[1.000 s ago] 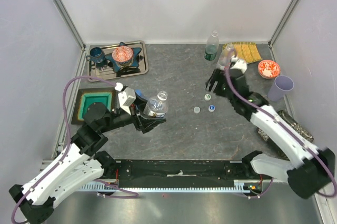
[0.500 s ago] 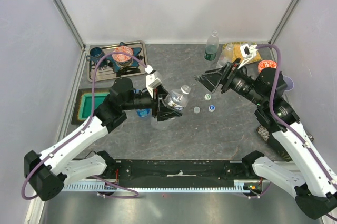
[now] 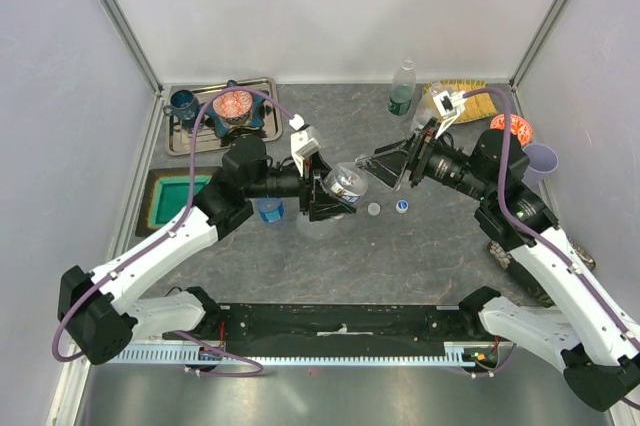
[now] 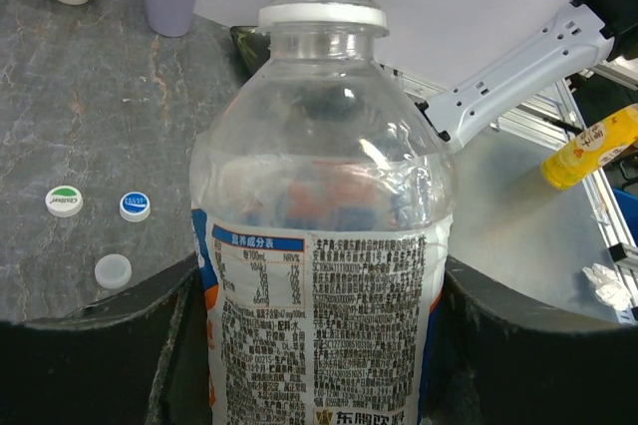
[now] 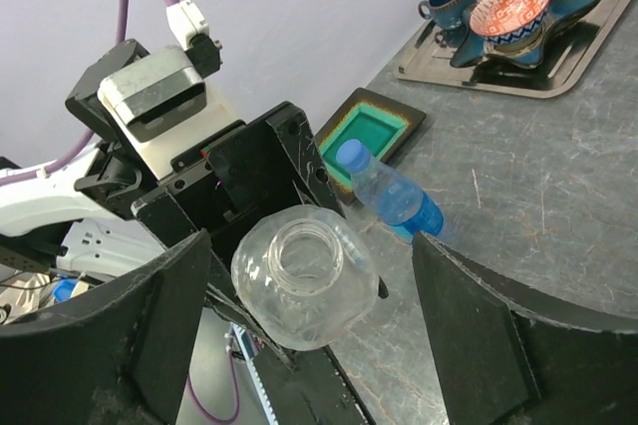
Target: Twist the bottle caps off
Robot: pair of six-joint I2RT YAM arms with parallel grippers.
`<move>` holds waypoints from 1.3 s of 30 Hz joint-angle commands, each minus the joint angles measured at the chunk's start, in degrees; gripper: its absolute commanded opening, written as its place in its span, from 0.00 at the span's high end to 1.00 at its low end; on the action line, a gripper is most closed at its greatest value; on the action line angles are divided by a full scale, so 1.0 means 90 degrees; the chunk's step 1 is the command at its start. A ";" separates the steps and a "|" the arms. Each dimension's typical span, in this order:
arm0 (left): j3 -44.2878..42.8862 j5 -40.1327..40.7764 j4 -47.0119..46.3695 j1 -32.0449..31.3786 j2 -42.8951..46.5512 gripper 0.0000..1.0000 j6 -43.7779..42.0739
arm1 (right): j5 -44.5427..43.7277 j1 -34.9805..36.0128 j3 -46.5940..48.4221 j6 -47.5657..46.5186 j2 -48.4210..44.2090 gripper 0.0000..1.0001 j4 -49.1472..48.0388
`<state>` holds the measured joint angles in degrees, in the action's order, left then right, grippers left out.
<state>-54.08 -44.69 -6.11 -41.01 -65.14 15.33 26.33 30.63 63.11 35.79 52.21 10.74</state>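
Note:
My left gripper (image 3: 335, 192) is shut on the clear bottle with the blue-white label (image 3: 347, 184) and holds it above the table, its neck pointing at my right gripper (image 3: 375, 171). In the left wrist view the bottle (image 4: 324, 245) fills the gap of the left gripper (image 4: 319, 263), and its neck has no cap. My right gripper (image 5: 311, 240) is open, one finger on each side of the open neck (image 5: 304, 255) without touching it. The blue-tinted bottle (image 3: 268, 209) stands capped behind the left arm. The greenish bottle (image 3: 402, 88) stands at the back. Three loose caps (image 4: 113, 270) lie on the table.
A metal tray (image 3: 190, 138) with a cup and a star dish is at the back left. A green square dish (image 3: 178, 198) lies left. The lilac cup (image 3: 540, 162), a red-patterned bowl (image 3: 510, 128) and a yellow mat (image 3: 468, 98) are at the back right.
My left arm has carried the labelled bottle right. My right gripper has swung left and now faces the bottle's neck, fingers on both sides of it.

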 commanded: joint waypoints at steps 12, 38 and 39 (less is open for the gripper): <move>-0.0416 -0.0045 -0.0308 -0.0121 -0.0252 0.43 -0.0073 | -0.0015 0.0288 -0.0011 -0.0324 0.0498 0.55 -0.0178; 0.0295 0.5747 0.2505 -0.0111 0.2412 0.01 0.0025 | -0.6311 0.0317 0.1806 -0.1495 0.3006 1.00 0.0224; 0.0364 0.5553 0.2495 -0.0111 0.2588 0.01 -0.0004 | -0.6507 0.0317 0.1922 -0.1593 0.3230 1.00 -0.0126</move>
<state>-53.36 0.01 12.80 -42.09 -47.05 15.51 -15.75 33.54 78.39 25.61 74.04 17.04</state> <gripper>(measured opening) 0.993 0.425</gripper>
